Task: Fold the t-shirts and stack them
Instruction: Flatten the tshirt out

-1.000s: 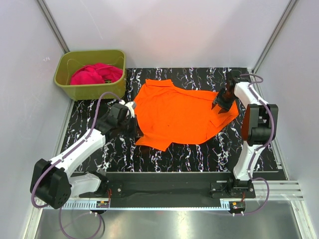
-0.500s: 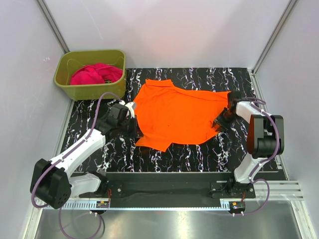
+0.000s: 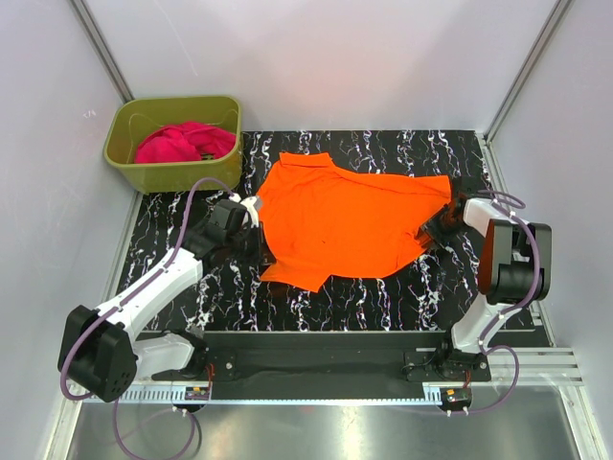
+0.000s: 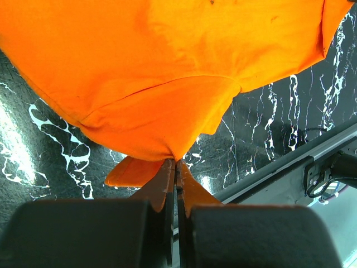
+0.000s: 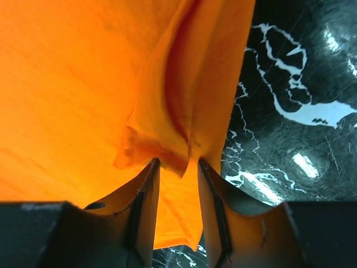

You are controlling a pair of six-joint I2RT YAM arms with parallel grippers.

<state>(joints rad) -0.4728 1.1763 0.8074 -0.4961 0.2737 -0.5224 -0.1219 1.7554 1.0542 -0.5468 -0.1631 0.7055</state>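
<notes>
The left claw holds one orange t-shirt [image 3: 345, 225] and the right is closing on it as the flattening stage of a fold-and-stack job goes on over a black marbled surface [image 3: 383, 297]. The left claw [image 4: 176, 163] is clamped fully shut, a pinch of the shirt's edge caught right at its tips and the cloth fanning out ahead of it. The right claw [image 5: 177, 163], on the shirt's opposite side, has its jaws only part closed, with a thick bunched fold of fabric just ahead of their tips. Creases run to its tips, but it has yet to take hold of the cloth. Between the two claws the garment lies mostly flat, though rumpled, with a flap doubled over just in front of the left claw. The pink t-shirt [image 3: 182, 142] sits well beyond the left claw, heaped in an olive tub [image 3: 172, 175] and not yet handled. By the look of it, spreading is the step in hand and no proper fold has been made. The next move seems to call for the right claw to close on the cloth and ease out the wrinkles. A slack grip when the right claw closes could let the corner slip.
</notes>
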